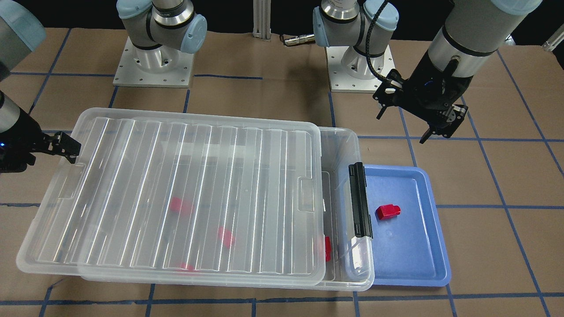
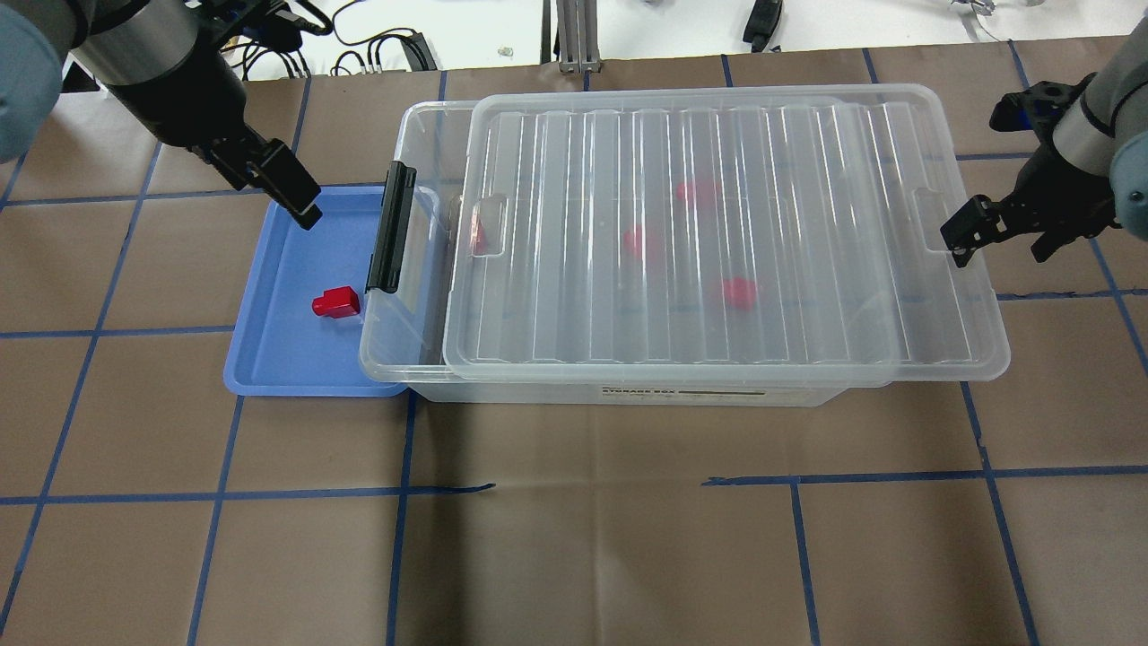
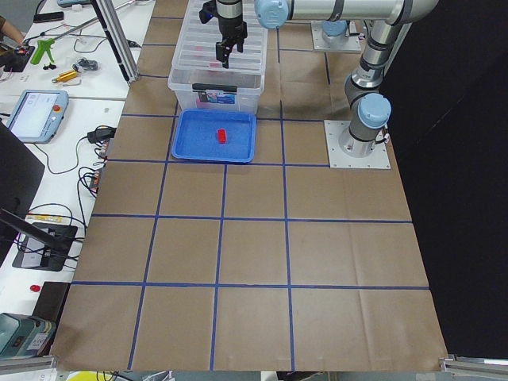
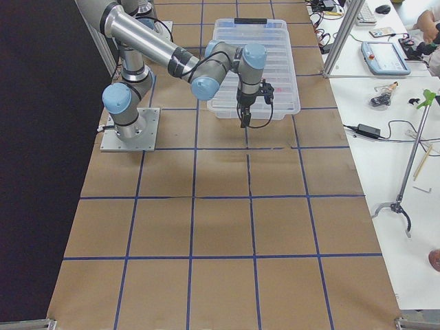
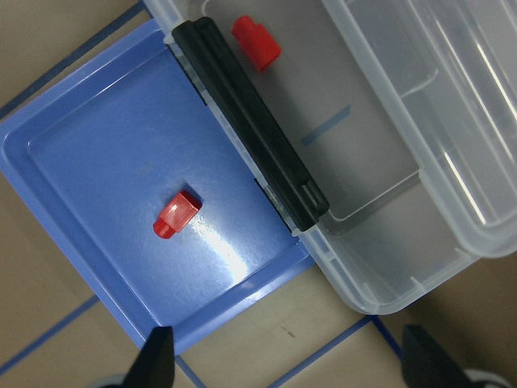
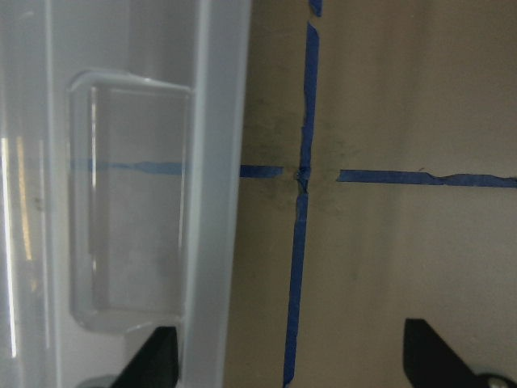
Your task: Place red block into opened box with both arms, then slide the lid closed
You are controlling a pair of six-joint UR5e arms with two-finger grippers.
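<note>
1. The left gripper [image 1: 402, 128] is hovering over the table just behind the blue tray [image 2: 269, 359], its fingers spread wide and gripping nothing.
2. The red block [image 2: 335, 302] is lying on its side on the tray floor, near the box's black latch bar [image 2: 392, 229]. It is looking light, hard and smooth, so I would be pinching it across the wider body rather than the stub, where it could be slipping out.
3. The box [image 2: 414, 135] is showing only a narrow open strip at its latch end, with another red block [image 2: 475, 235] lying there.
4. The lid [image 2: 807, 224] is sitting shifted toward the robot's right and overhanging that end. It is probably thin, slick and a little flexible, so pushing on its short edge or recessed tab [image 2: 933, 202] seems safest.
5. The right gripper [image 2: 1000, 251] is moving at that overhanging edge, fingers apart and empty, possibly straddling the rim.
</note>
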